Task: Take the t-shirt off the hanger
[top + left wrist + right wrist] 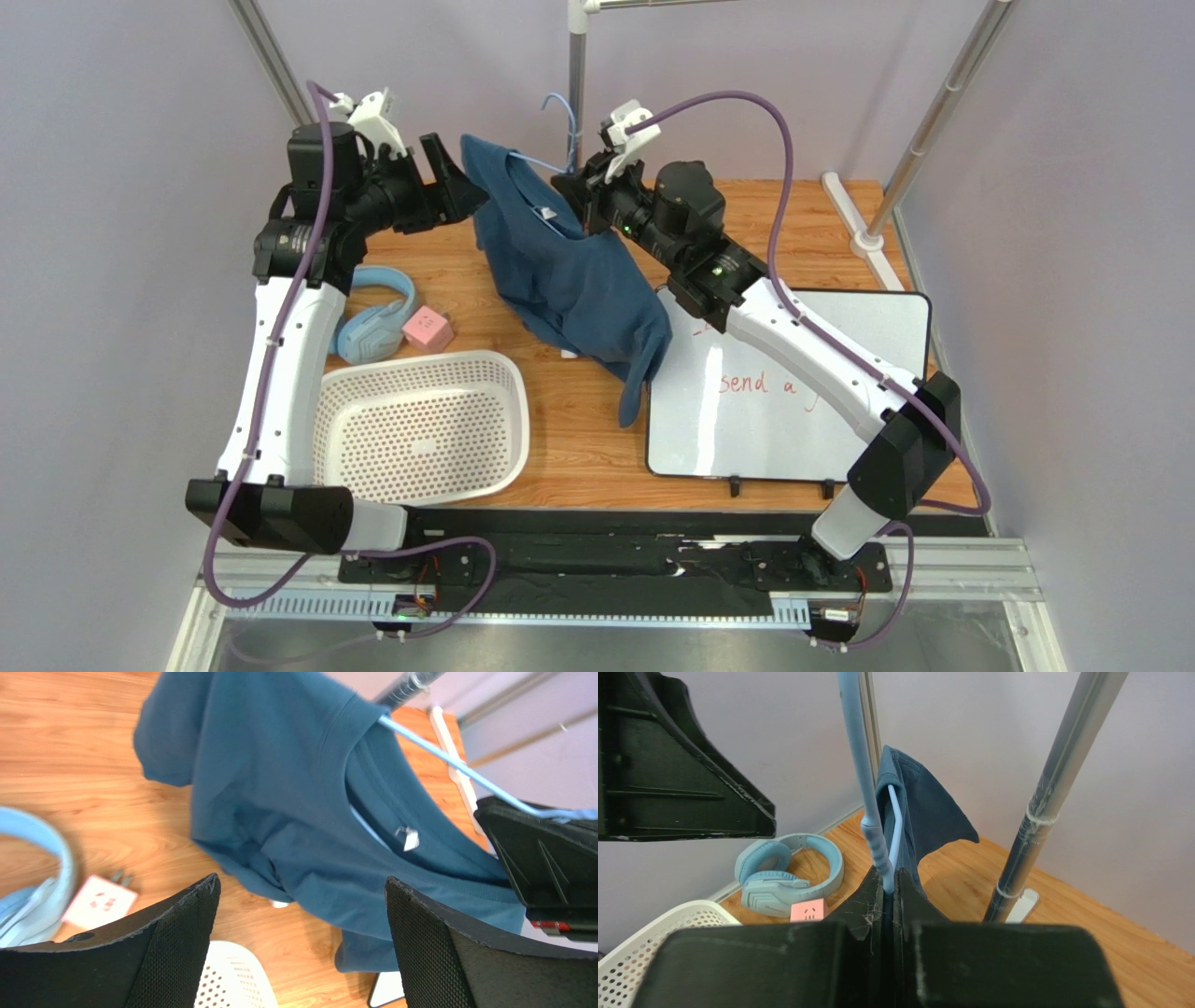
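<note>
Teal-blue cloth t-shirt [561, 266], short-sleeved, is still on the hanger [868, 777]: the pale-blue wire runs in through the round neck, and a small pale label [407, 838] shows inside the collar. The shirt's upper part is held up off the wooden table [589, 434]; its lower part sags down onto the wood, with one sleeve trailing toward the near side just beside the left edge of a whiteboard [814, 406] bearing red writing. The hanger's hooked top stands near the grey rack pole [577, 56]; whether it rests on the rack cannot be told. Right gripper [889, 885]: jaws pressed together on the hanger wire at the shirt's neck. Left gripper [300, 882]: jaws wide apart, nothing between them, raised above the table just beside the shirt's shoulder on the left; contact with the cloth cannot be told. Also on the table, left of the shirt: pale-blue headphones [376, 319], a small pink cube [428, 331] touching or just beside them, and a white perforated basket [421, 427] nearer the arm bases.
</note>
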Motion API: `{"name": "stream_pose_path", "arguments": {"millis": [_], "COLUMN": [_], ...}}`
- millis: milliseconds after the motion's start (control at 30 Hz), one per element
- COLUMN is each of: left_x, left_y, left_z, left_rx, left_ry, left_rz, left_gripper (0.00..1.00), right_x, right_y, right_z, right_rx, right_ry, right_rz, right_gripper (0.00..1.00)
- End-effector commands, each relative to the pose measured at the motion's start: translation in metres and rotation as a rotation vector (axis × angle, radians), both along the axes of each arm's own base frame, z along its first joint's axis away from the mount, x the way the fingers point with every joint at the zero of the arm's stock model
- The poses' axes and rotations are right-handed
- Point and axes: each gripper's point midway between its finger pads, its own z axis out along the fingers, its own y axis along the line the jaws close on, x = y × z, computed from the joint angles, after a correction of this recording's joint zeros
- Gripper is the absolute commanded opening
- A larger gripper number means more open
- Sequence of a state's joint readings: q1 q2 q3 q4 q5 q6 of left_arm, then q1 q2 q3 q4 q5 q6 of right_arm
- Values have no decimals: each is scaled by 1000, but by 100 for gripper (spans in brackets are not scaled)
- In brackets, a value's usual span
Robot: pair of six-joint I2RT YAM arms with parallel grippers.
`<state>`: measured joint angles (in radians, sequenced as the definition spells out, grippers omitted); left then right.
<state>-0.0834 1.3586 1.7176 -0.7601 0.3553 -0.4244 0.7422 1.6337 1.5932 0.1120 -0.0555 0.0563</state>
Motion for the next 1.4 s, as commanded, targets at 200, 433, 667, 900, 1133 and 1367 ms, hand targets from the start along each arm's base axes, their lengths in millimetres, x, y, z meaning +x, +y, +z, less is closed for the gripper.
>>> {"name": "stream_pose_path", "arguments": {"millis": [200,433,667,900,1133,1367], "left_x": [20,29,24,20,26,33], "left_y": [-25,-24,-13,-16,-12,-12], "left_z": [24,13,-11,-24,-23,-33], "left_rx": [-49,-43,-85,-138,-179,-192], "left_ry": [-215,-194,-127,-65,-81,-55], "left_rz": [-161,-158,-135,-174,-193,-196], "left_gripper": [74,66,54,65,67,66], "right_x": [-31,-46,-43,-43,-54,-61], "right_y": [-7,9,9,7,15,19], "right_z": [40,36,30,39,35,37], "right_rx": [91,54,35,45,44,46], "right_ry": [46,48,37,21,30,27], "right_rz": [16,16,-10,-14,29,36], "right_gripper": [0,0,0,0,0,0]}}
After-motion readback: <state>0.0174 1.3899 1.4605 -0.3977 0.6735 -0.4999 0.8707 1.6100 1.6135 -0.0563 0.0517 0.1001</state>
